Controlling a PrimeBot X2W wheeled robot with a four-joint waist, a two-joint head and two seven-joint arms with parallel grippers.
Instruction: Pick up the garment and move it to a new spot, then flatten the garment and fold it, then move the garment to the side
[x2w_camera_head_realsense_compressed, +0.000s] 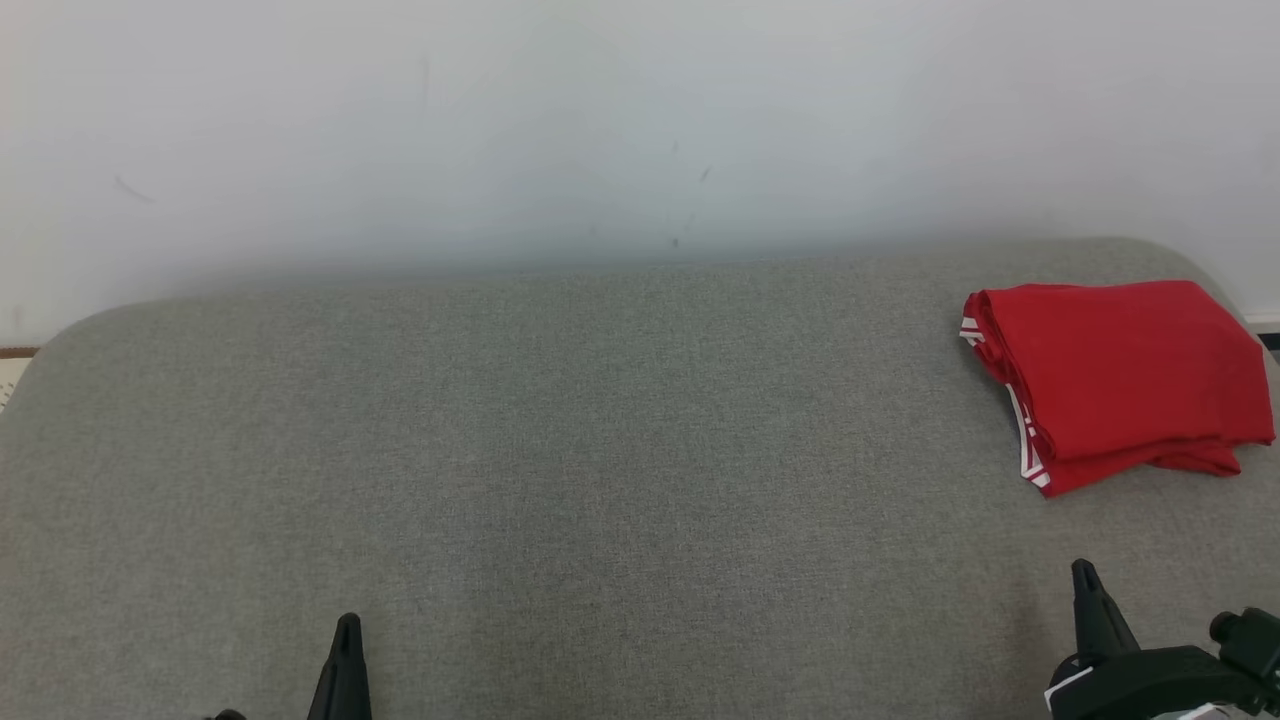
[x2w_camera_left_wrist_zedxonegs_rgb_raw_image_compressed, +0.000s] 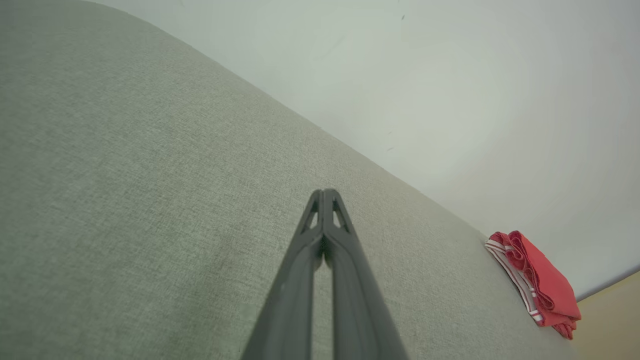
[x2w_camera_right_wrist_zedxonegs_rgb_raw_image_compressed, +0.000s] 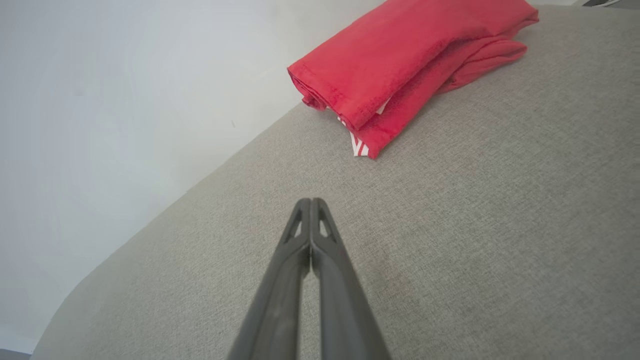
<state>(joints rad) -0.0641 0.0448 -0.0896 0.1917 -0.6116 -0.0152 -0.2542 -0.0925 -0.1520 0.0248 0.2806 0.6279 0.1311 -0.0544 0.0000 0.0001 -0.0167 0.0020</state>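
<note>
Fig. Red garment (x2w_camera_head_realsense_compressed: 1120, 375) and both grippers on a grey fabric surface (x2w_camera_head_realsense_compressed: 600, 450), seen from the robot's side.

(a) Garment: folded into a compact multi-layer stack, lying at the far right corner of the surface, close to the rounded far edge where the surface meets a pale wall (x2w_camera_head_realsense_compressed: 600, 130). Top layer smooth. White-striped trim (x2w_camera_head_realsense_compressed: 1028, 455) shows along the side facing the centre of the surface. A few loose folds stick out at the near right of the stack.

(b) L gripper, i.e. left gripper (x2w_camera_head_realsense_compressed: 347, 622): at the near edge, left of centre, fingers pressed together tip to tip, nothing between them. Well apart from the garment, approx. half the width of the surface away.

(c) R gripper, i.e. right gripper (x2w_camera_head_realsense_compressed: 1082, 568): at the near edge by the right corner, fingers likewise closed tip to tip and empty. It points toward the far edge, w/ the garment ahead of it and slightly to its right, near but not touching.

(d) Centre and left of the surface: plain grey weave.
</note>
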